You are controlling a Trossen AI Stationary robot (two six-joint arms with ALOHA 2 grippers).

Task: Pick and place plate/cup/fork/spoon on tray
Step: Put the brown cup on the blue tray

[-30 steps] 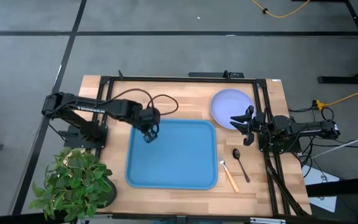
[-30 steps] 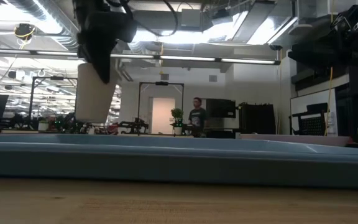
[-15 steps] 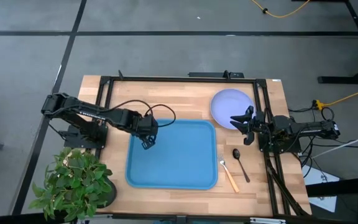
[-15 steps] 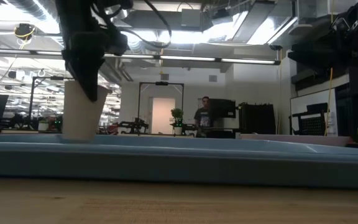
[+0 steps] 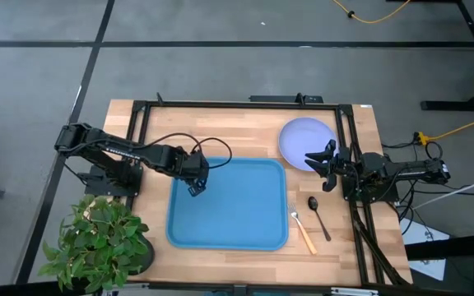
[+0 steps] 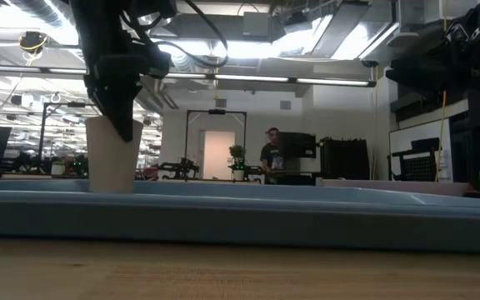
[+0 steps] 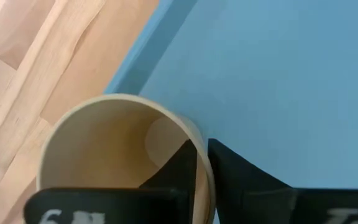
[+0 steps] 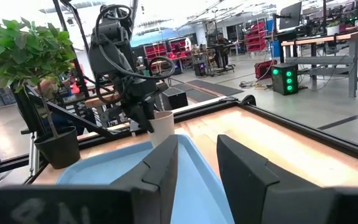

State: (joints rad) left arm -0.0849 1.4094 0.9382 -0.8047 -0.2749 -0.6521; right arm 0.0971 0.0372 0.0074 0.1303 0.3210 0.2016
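My left gripper (image 5: 194, 186) is shut on the tan cup (image 6: 111, 158) over the far left corner of the blue tray (image 5: 229, 205). The cup also shows in the left wrist view (image 7: 123, 155) and the right wrist view (image 8: 162, 124). My right gripper (image 5: 321, 164) is open and empty, waiting by the near right edge of the lavender plate (image 5: 305, 138), which lies flat on the table. The wooden-handled fork (image 5: 304, 233) and the dark spoon (image 5: 318, 216) lie on the table right of the tray. My left gripper holds the cup by its rim wall (image 7: 199, 144), one finger inside the cup and one outside. The fingers come from above, pointing down. The cup stands upright, mouth up, low over the tray floor; the tray's near rim (image 6: 240, 212) hides its bottom in the low view.
A potted plant (image 5: 97, 242) stands at the table's near left corner. A black frame rail (image 5: 237, 104) runs around the table's far and side edges. A person (image 6: 272, 154) stands far off in the room behind.
My left gripper has gone down and a little toward the table's near left with the cup. The cup has dropped from well above the tray to just at its floor level, was tilted on the way, and is upright now.
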